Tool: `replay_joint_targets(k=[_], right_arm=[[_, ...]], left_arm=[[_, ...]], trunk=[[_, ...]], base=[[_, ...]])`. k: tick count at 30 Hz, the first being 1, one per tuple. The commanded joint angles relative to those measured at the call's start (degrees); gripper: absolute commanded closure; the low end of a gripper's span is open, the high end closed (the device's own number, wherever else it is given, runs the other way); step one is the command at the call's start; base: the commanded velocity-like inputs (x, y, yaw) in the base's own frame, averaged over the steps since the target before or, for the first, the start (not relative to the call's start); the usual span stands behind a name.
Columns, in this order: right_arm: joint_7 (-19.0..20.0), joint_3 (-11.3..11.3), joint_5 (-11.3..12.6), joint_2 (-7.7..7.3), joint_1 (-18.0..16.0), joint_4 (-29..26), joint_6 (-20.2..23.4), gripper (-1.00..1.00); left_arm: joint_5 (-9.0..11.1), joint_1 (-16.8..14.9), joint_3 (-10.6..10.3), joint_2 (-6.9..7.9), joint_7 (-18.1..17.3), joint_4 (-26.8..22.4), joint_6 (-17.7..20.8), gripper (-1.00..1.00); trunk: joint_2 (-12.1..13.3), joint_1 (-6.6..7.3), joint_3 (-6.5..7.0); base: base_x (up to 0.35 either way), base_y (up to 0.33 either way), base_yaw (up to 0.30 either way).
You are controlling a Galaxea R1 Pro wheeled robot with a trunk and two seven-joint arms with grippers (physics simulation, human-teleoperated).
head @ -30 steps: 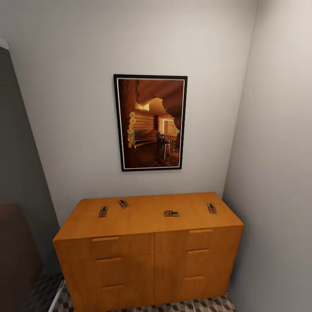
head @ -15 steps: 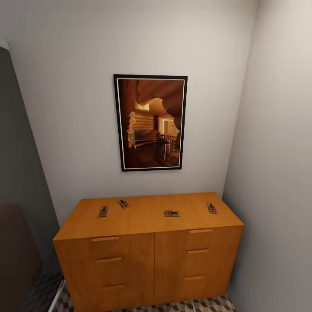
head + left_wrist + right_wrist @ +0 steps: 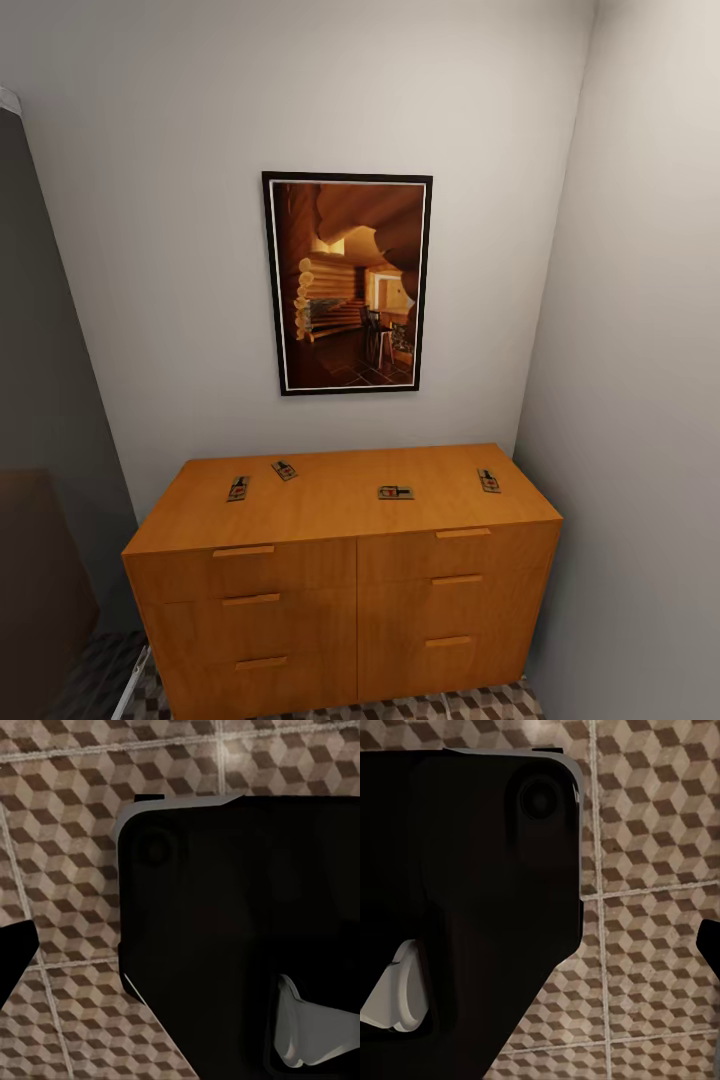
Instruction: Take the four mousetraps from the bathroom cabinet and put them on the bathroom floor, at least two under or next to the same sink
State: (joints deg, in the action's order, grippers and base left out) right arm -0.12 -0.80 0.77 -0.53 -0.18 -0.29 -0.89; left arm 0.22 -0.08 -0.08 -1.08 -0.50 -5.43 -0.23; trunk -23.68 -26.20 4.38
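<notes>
Several mousetraps lie flat on the cabinet top in the head view: one at the left, one just behind it, one in the middle, one near the right end. The cabinet is orange-brown, its drawers shut, standing against the back wall. The bathroom floor with its cube pattern shows at the cabinet's foot and in both wrist views. A dark sliver sits at the edge of each wrist view; I cannot tell how the fingers stand. The bathroom sink is out of view.
A framed picture hangs above the cabinet. A wall closes in right beside the cabinet's right end. A dark grey panel and a dark brown shape stand at the left. My black body blocks much of both wrist views.
</notes>
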Motion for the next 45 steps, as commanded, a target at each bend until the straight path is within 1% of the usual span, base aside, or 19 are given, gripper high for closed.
replay_joint_targets(k=[1,15,26,38,45], right_arm=[[-0.02,-0.06,0.07,0.02,-0.01,0.03,-0.2,-1.0],[0.03,0.39,-0.51,0.02,-0.01,0.03,-0.79,-1.0],[0.03,0.56,-0.74,-0.15,-0.03,0.03,-1.33,-1.0],[0.65,0.6,-0.78,-0.45,-0.01,0.03,-1.46,-1.0],[0.92,0.63,-0.97,-0.67,0.0,0.03,-1.22,-1.0]], left_arm=[[0.12,-0.01,0.07,0.02,-0.03,0.03,-0.01,-1.0],[0.38,-0.01,0.31,0.1,0.02,0.15,-0.03,-1.0],[0.14,-0.01,0.23,0.04,-0.02,0.16,-0.02,-1.0],[0.46,-0.01,0.41,0.27,0.04,0.16,0.05,-1.0],[0.26,-0.01,0.25,0.19,-0.04,0.14,0.15,-1.0]], trunk=[[-0.04,-0.02,-0.02],[-0.04,-0.02,-0.02],[-0.04,-0.02,-0.02],[-0.04,-0.02,-0.02],[-0.04,-0.02,-0.02]], base=[[0.0,0.0,0.0],[0.0,0.0,0.0],[0.0,0.0,0.0],[0.0,0.0,0.0],[0.0,0.0,0.0]])
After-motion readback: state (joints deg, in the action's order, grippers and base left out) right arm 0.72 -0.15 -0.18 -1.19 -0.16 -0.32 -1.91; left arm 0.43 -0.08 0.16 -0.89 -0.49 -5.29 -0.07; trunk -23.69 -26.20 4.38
